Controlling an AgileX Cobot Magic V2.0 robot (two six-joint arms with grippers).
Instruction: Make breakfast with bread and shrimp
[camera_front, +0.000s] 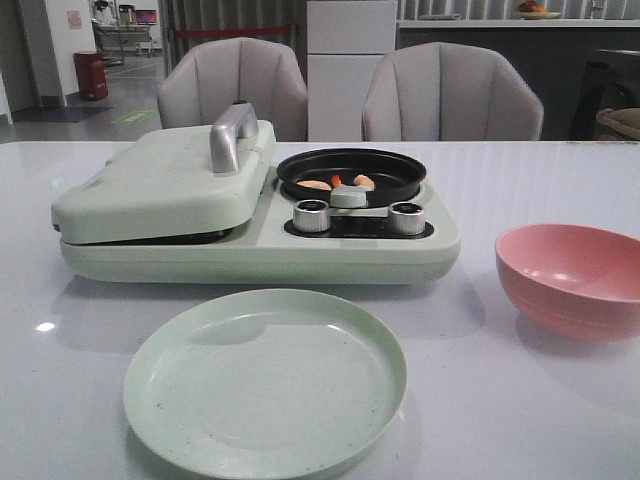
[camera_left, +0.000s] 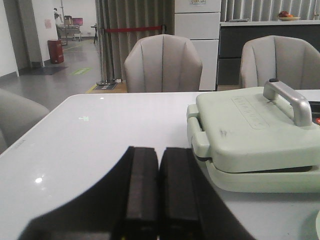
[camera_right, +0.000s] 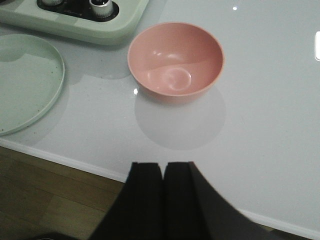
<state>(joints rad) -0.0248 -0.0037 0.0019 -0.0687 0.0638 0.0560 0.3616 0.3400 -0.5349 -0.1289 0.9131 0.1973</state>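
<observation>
Nearest you, the pale green plate (camera_front: 265, 382) sits bare at the front of the white table (camera_front: 560, 420), with the pink bowl (camera_front: 572, 279) off to its right, well apart from it. Your right gripper (camera_right: 163, 176) hangs over the table's near edge short of that bowl, fingers pressed together and holding nothing. Your left gripper (camera_left: 159, 165) sits well above the table to the left of the breakfast maker (camera_front: 255, 215), also closed tight and empty. Behind the plate, the maker's sandwich lid (camera_front: 165, 180) is down, so you cannot tell whether the bread is under it. Beyond the two silver knobs (camera_front: 312, 215), the shrimp (camera_front: 338, 183) lie in the small black pan (camera_front: 351, 172).
</observation>
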